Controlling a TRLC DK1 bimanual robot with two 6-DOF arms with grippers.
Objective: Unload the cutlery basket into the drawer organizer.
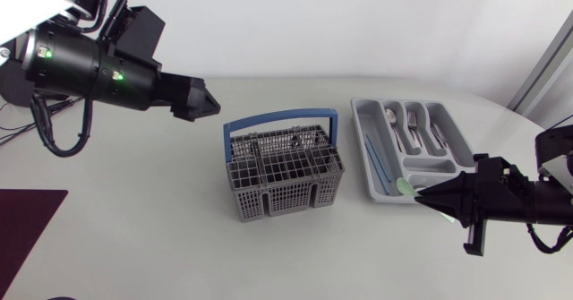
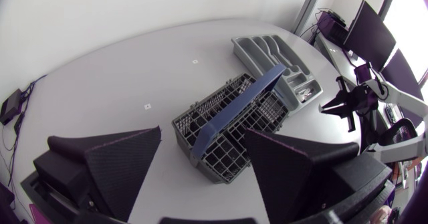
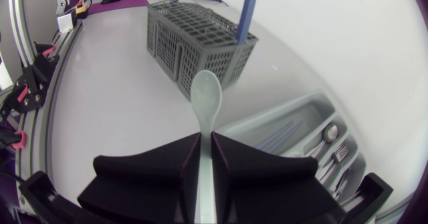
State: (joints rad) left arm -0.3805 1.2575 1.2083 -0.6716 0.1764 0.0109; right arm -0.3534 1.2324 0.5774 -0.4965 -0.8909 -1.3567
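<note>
Pale grey bench (image 1: 134, 210), smooth and matt, seen from above. Near its middle stands the cutlery basket (image 1: 285, 170), a boxy grey plastic lattice with a blue hoop handle (image 1: 279, 118) arching over it. No cutlery pokes above its rim, though it cannot be told whether something small lies inside. To its right, apart from it, lies the drawer organizer (image 1: 428, 168), a shallow grey moulded tray with rounded lengthwise compartments. It already holds bright metal pieces, a metal spoon (image 1: 394, 117) and a fork (image 1: 413, 121) among them, and 2 thin blue sticks (image 1: 374, 161) in the long compartment nearest the basket. The right tool (image 3: 206, 136), 2 broad matte black wedges, is closed narrowly on the stem of a pale green spoon (image 3: 205, 93) that looks like plastic. Its smooth oval bowl juts out ahead of the fingertips and hangs over the organizer's near corner. The left tool (image 2: 202, 130) hovers above the bench beyond the basket on its left side, fingers spread wide with nothing between them. By this showing the unloading looks nearly finished: most pieces are sorted, the pale green spoon is not yet set into a compartment, and the basket may need 1 last check.
</note>
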